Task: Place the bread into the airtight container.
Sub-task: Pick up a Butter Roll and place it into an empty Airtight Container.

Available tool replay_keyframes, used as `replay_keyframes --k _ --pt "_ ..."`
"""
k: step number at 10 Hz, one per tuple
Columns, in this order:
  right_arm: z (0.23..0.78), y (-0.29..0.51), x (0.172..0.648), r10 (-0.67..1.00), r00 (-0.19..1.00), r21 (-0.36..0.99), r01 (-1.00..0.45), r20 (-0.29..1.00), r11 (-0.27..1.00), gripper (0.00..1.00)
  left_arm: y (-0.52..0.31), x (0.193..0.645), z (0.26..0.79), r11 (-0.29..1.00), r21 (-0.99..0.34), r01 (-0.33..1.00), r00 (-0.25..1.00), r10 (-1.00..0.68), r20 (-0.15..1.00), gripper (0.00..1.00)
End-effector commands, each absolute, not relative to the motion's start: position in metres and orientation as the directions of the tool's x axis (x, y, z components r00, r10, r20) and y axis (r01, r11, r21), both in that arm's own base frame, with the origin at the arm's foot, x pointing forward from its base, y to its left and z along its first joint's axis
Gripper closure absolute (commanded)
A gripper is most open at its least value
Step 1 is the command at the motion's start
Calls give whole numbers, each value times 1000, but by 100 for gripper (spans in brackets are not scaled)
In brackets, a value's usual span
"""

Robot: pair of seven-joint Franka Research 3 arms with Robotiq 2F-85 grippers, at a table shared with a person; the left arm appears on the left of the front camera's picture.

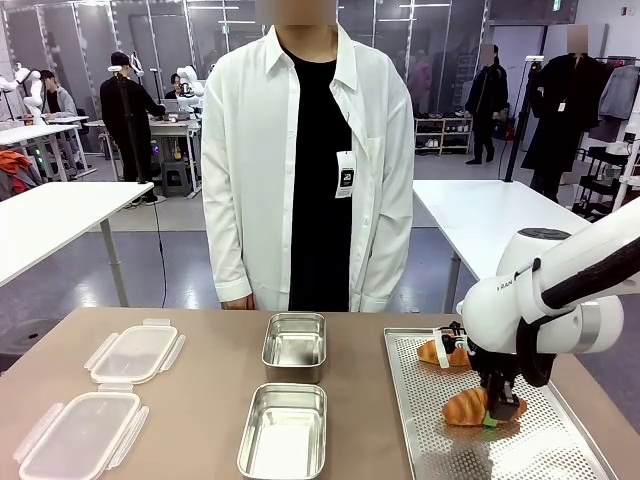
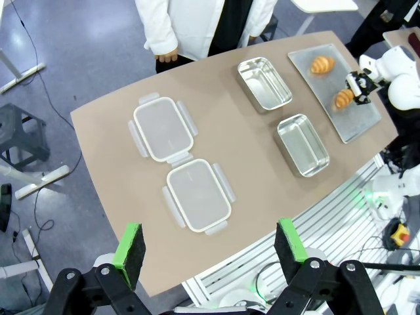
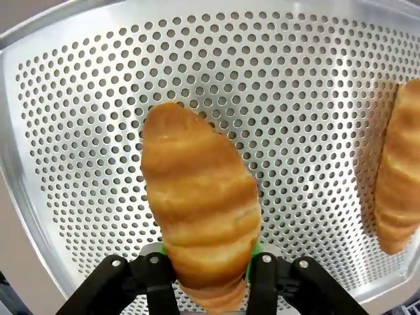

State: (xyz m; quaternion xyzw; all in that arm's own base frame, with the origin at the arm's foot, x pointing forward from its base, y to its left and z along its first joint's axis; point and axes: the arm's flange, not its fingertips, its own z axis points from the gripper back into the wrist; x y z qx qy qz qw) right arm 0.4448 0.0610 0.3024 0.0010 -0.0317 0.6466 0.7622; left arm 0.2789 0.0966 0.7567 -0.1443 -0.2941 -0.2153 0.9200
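Front view: perforated tray (image 1: 570, 450) at 4 o'clock, empty steel container (image 1: 285, 438) at 6 o'clock. On the tray, the right gripper (image 1: 497, 412) is clamped on the near croissant (image 1: 462, 408): grasp made. Next, likely lift and carry toward 9 o'clock. The left gripper (image 2: 209, 246) gapes, empty.

The right arm (image 1: 560, 290) is glossy white with rounded joints, a grey band (image 1: 587, 326) and a black cable (image 1: 524, 352) near the wrist, the left tool (image 2: 209, 244) and right tool (image 1: 496, 410) are black with green pads (image 2: 129, 246), and the person (image 1: 320, 150) wears an open white shirt (image 1: 250, 150) over black.
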Motion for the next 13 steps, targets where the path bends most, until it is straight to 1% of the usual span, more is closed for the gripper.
replay_keyframes --k 1,5,6,7,8,9,11,13 --pt "326 64 436 985 167 -80 -982 40 170 64 97 279 759 861 -129 492 727 -324 605 0" --pt "395 98 407 981 186 -115 -975 55 191 64 97 279 759 861 -129 492 727 -324 605 0" --pt "403 109 401 980 190 -110 -975 60 195 64 97 279 759 861 -129 492 727 -324 605 0" --pt "409 122 394 976 196 -81 -975 98 205 64 97 279 759 861 -129 492 727 -324 605 0" --pt "415 143 385 973 176 -68 -980 147 188 64 97 279 759 861 -129 492 727 -324 605 0" --pt "422 167 377 969 186 -75 -977 164 201 64 97 279 759 861 -129 492 727 -324 605 0" --pt "427 227 364 957 239 -60 -966 165 252 64 97 279 759 861 -129 492 727 -324 605 0" --pt "421 292 350 953 262 -78 -958 152 276 64 97 279 759 861 -129 492 727 -324 605 0"
